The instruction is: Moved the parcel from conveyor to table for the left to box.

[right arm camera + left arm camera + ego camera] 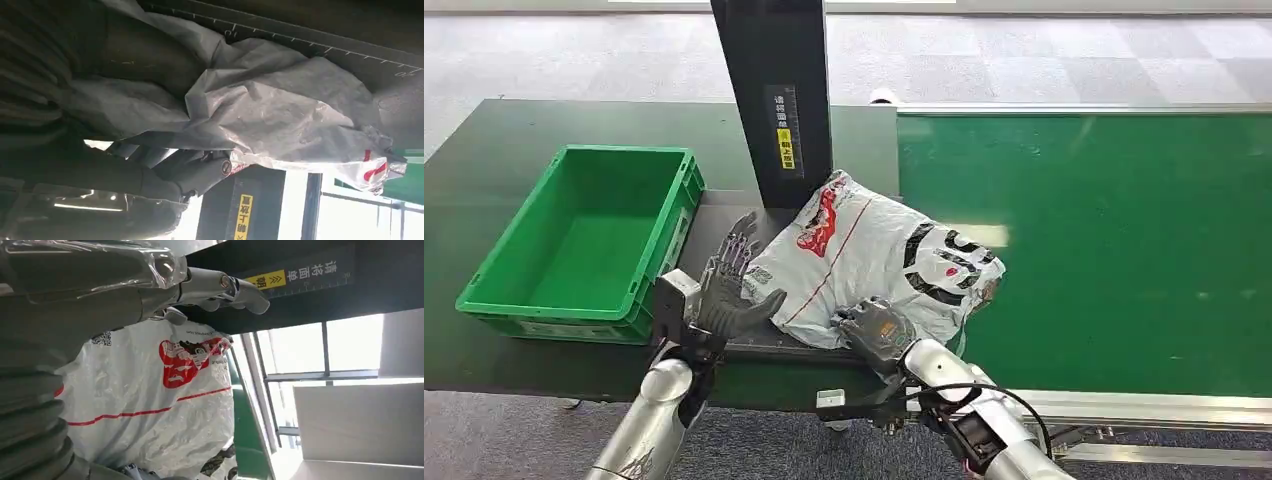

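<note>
Soft, crinkly parcel (874, 262) straddles conveyor (1114, 240) and bench (484, 160), near the green box (584, 240). Right hand (876, 328) grips its near edge; left hand (729, 285) spread wide beside it (slippery plastic, probably light, so bunch the film).

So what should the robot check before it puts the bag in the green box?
1. Bag is off the belt and on the dark table: mostly, its right end overhangs the belt.
2. Green box is empty: ok.
3. Left hand is open beside the bag: ok.
4. Right hand has let go: not ok, it grips the bag.
5. Black post clears the lift: cannot tell.
</note>
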`<state>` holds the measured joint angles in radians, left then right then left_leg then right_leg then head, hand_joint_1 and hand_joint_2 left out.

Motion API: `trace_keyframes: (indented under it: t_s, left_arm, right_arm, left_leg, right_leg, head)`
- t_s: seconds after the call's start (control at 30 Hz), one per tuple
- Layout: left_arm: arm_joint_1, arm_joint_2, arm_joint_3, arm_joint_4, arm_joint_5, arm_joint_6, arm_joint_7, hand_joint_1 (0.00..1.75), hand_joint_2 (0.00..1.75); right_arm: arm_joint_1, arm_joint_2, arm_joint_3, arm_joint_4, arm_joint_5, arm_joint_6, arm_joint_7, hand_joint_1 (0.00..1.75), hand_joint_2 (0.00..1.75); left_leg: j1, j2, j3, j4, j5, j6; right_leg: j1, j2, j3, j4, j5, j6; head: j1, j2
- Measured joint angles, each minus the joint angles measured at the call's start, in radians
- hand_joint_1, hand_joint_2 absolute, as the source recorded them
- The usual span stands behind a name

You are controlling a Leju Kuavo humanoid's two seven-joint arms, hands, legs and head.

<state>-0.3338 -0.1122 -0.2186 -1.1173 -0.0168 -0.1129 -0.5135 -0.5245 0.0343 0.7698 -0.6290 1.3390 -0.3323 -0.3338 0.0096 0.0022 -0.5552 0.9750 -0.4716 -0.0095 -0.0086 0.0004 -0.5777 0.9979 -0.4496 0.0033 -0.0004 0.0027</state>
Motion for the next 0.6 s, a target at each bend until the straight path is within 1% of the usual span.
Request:
trace_keyframes:
  t_s: [0.23,0.47,0.53,0.6]
  left_arm:
    - [0.0,0.0,0.0,0.001,0.007,0.0,0.0,0.0,1.75]
    - [-0.013,-0.002,-0.023,0.021,0.018,-0.007,-0.005,0.0,1.75]
    - [-0.02,-0.002,-0.031,0.029,0.019,-0.007,-0.007,0.0,1.75]
    - [-0.031,-0.003,-0.041,0.038,0.02,-0.009,-0.007,0.0,1.75]
  right_arm:
    - [-0.013,0.0,0.01,0.008,-0.007,-0.013,-0.013,1.75,1.75]
    - [-0.069,0.003,0.057,0.043,-0.091,-0.045,-0.077,1.75,1.75]
    - [-0.082,0.011,0.066,0.055,-0.098,-0.052,-0.09,1.75,1.75]
    - [-0.093,0.031,0.081,0.068,-0.119,-0.045,-0.129,1.75,1.75]
  left_leg:
    - [0.0,0.0,0.0,0.0,0.0,0.0]
    - [0.0,0.0,0.0,0.0,0.0,0.0]
    - [0.0,0.0,0.0,0.0,0.0,0.0]
    - [0.0,0.0,0.0,0.0,0.0,0.0]
  right_leg:
    - [0.0,0.0,0.0,0.0,0.0,0.0]
    - [0.0,0.0,0.0,0.0,0.0,0.0]
    - [0.0,0.0,0.0,0.0,0.0,0.0]
    - [0.0,0.0,0.0,0.0,0.0,0.0]
  head:
    - [0.0,0.0]
    - [0.0,0.0]
    - [0.0,0.0]
    - [0.0,0.0]
